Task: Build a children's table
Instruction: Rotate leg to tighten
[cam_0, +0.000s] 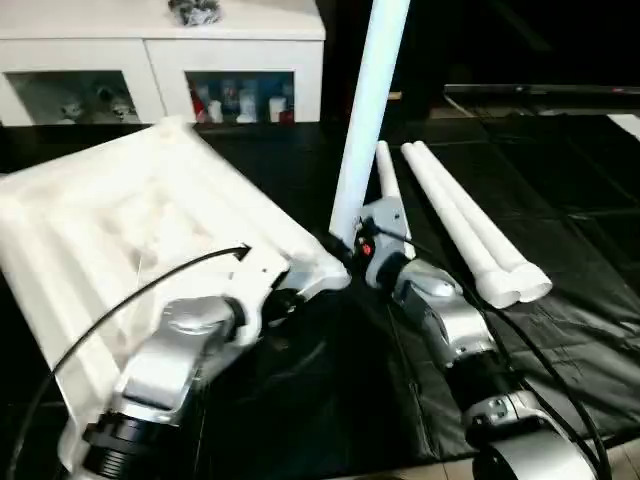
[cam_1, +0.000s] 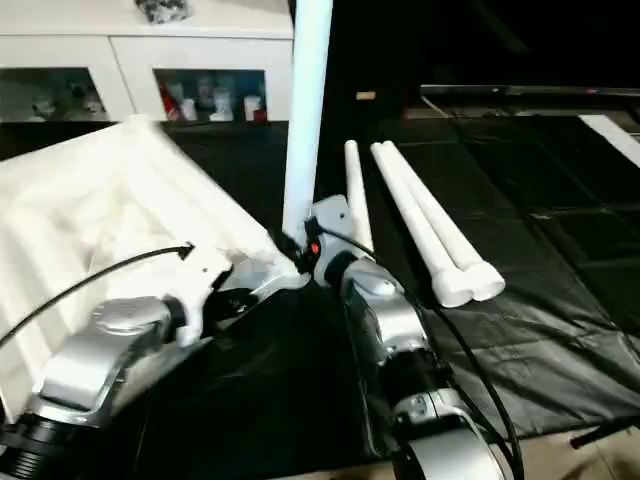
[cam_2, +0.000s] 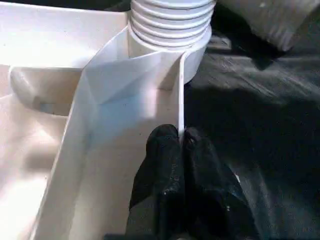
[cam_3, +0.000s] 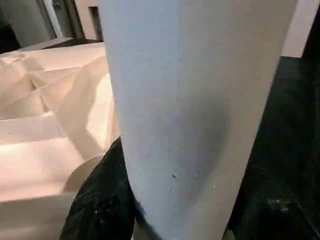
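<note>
White plastic all round, smooth and hollow by the look of it, so I judge the parts light, stiff and a bit slippery under black rubber fingers; the table top (cam_0: 130, 230) lies underside up on the black mat (cam_0: 560, 250), tilted, its ribs facing me, and I would take it by a thin rim or rib, never the broad face. My left gripper (cam_2: 181, 145) is pinched tight on that thin rim wall just beside the threaded corner socket (cam_2: 170, 25); the two fingers meet on the edge with no gap. The upright leg (cam_0: 368, 110) stands at that corner, its foot near the socket; my right gripper (cam_0: 352, 243) is at its base, one dark finger (cam_3: 102, 200) pressed to the tube, but I cannot tell how far the fingers stand apart or whether they truly clamp it. A long tube held low will lever hard, so I would grip close to the thread. Three spare legs (cam_0: 470, 225) lie side by side on the mat to the right. Whether the leg is seated in the threads is hidden behind my wrist; the leg's top is cut off; the cabinet (cam_0: 160, 60) behind holds small things I cannot make out.
</note>
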